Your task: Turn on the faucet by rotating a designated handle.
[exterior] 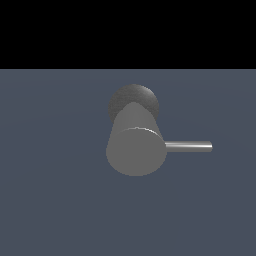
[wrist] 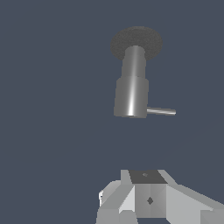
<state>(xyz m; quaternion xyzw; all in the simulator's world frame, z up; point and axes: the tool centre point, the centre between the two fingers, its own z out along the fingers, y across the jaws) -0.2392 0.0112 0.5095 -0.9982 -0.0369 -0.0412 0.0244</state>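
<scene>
The faucet (exterior: 136, 150) is a thick matte grey cylinder with its flat round end facing the exterior camera, rising from a darker round base (exterior: 134, 100). Its handle (exterior: 189, 146), a thin shiny rod, sticks straight out of the cylinder toward the exterior view's right. The arm does not show in the exterior view. In the wrist view the faucet (wrist: 131, 94), its base (wrist: 136, 41) and the handle (wrist: 161, 111) lie well apart from my gripper (wrist: 148, 192). Only pale blocky parts of the gripper show at the picture's edge, touching nothing, and the gap between its fingers is not visible.
A flat blue-grey floor (exterior: 55, 190) surrounds the faucet on all sides. A black band fills the background beyond the floor's far edge in the exterior view.
</scene>
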